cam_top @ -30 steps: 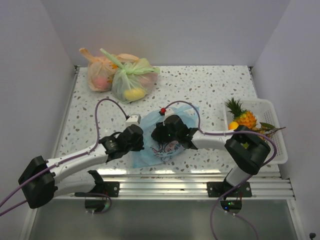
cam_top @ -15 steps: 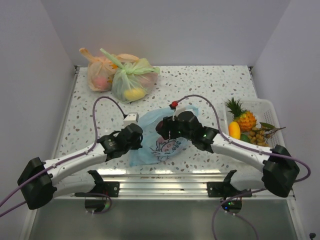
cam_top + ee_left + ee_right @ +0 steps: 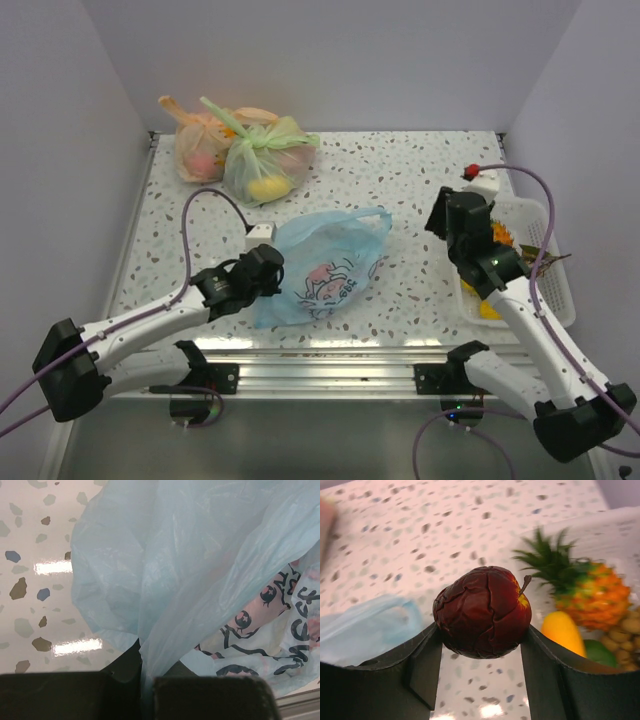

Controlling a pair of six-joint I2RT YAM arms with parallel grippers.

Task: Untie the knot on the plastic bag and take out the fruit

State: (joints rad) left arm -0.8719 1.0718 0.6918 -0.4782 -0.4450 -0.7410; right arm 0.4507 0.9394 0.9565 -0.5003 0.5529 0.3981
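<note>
At the table's [image 3: 400, 170] 3 o'clock side, the right jaws hang over the 10 o'clock corner of the white basket [image 3: 560, 290], grasping a dark red, wrinkled fruit [image 3: 482, 612] across its widest part. Below it in the basket lie the pineapple [image 3: 585, 592], a yellow piece [image 3: 562, 630] and tan berries [image 3: 625, 630]. The blue bag [image 3: 320, 270] lies slumped at the table's centre, its handle loop [image 3: 365, 215] slack toward 1 o'clock, so the knot looks undone; whether any fruit is left inside cannot be told. The left jaws are clenched on a fold of the bag's film at its 9 o'clock edge. The main risk is the drop. The fruit is round and held only at two sides, and it sits close to the basket's rim, so letting go too early could send it onto the table. It could also bounce off the pineapple and roll out. The thin film pinched on the left could tear or slip free if that arm pulls.
</note>
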